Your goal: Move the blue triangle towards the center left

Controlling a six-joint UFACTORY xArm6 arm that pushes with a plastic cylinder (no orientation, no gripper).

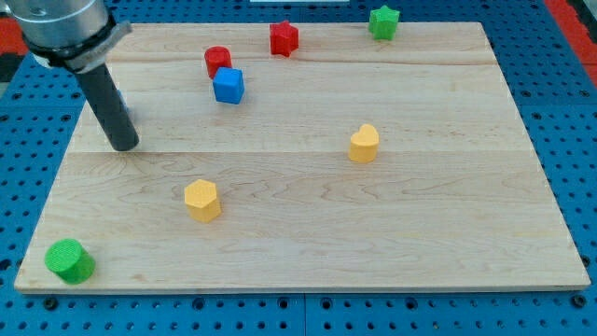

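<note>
My tip (123, 146) rests on the board's left side, about mid-height. A small sliver of blue (128, 111) shows at the rod's right edge, just above the tip; its shape is hidden by the rod, so I cannot tell if it is the blue triangle. A blue cube (228, 85) sits to the upper right of the tip, touching or nearly touching a red cylinder (217, 61).
A red star (284, 38) and a green star (382, 21) sit near the board's top edge. A yellow block (365, 144) lies right of centre, a yellow hexagon (201, 200) below centre left, a green cylinder (70, 260) at the bottom left corner.
</note>
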